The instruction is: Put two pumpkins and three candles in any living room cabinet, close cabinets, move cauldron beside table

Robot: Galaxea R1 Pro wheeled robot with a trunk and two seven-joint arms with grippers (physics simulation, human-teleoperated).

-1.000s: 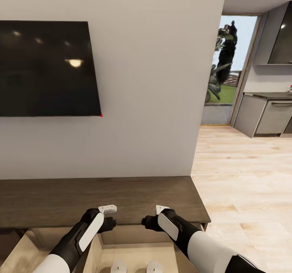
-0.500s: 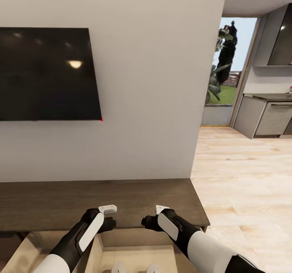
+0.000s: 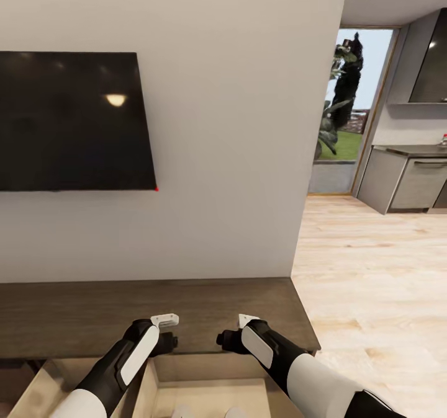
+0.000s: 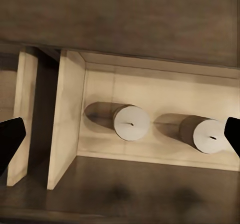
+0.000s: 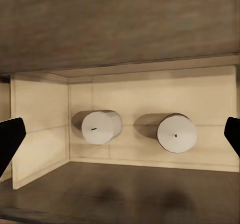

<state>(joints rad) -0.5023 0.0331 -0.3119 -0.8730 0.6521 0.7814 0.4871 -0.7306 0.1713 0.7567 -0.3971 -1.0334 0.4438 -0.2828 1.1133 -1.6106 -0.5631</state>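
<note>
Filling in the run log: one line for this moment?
cabinet drawer open | two candles inside | left gripper open, empty | right gripper open, empty

Camera view tilted slightly upward.

Both arms are glossy black with white shell panels along the forearms, white upper sleeves and small white brackets at the wrists. The black fingers are blunt, dark wedges.
</note>
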